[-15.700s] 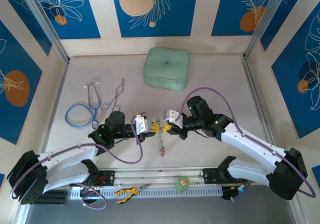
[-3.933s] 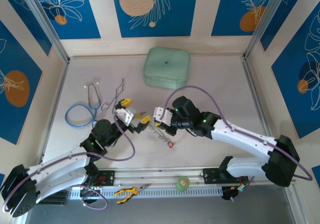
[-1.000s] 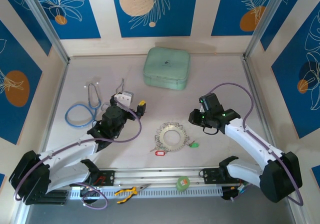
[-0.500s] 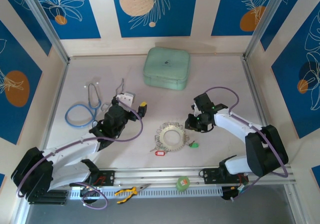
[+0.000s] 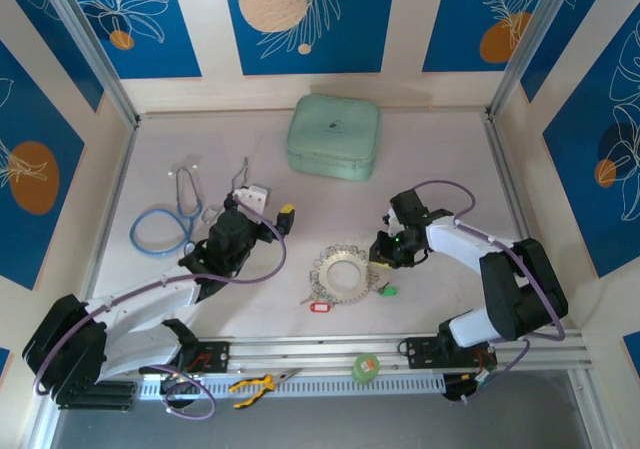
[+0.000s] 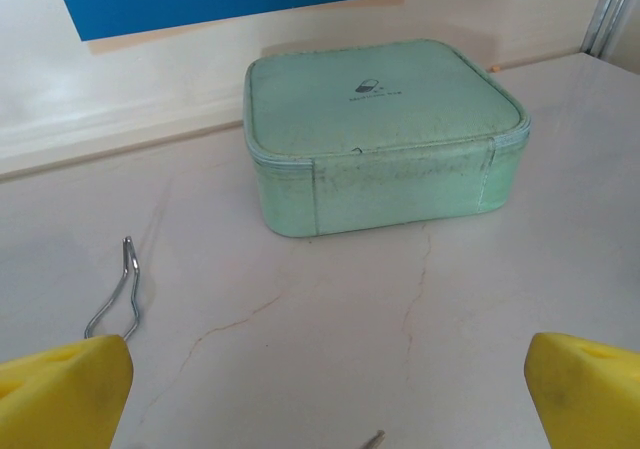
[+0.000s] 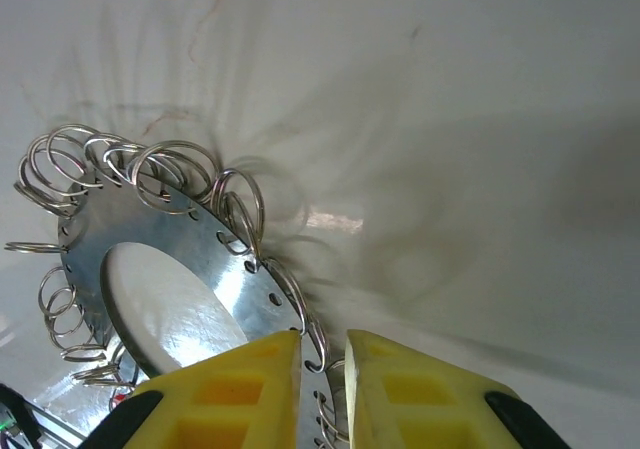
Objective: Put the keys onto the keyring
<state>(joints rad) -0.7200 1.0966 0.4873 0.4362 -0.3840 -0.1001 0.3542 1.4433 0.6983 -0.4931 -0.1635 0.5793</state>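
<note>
The right jaws are almost pressed together at the rim of the keyring [image 7: 215, 254]; whether they pinch it I cannot tell. The left jaws are spread wide toward a mint case [image 6: 380, 129]. The keyring lies on the tabletop [image 5: 440, 169] at centre frame, with a red key [image 5: 320, 307] and a green key [image 5: 388, 290] just beside it.

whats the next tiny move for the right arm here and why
Probably lift the right pincer slightly, tipping the keyring by its rim off the table. Its fingers look closed on that rim and the ring lies flat, so a loop likely needs raising before a key can go on. The left pincer is open and empty, facing the mint case.
</note>
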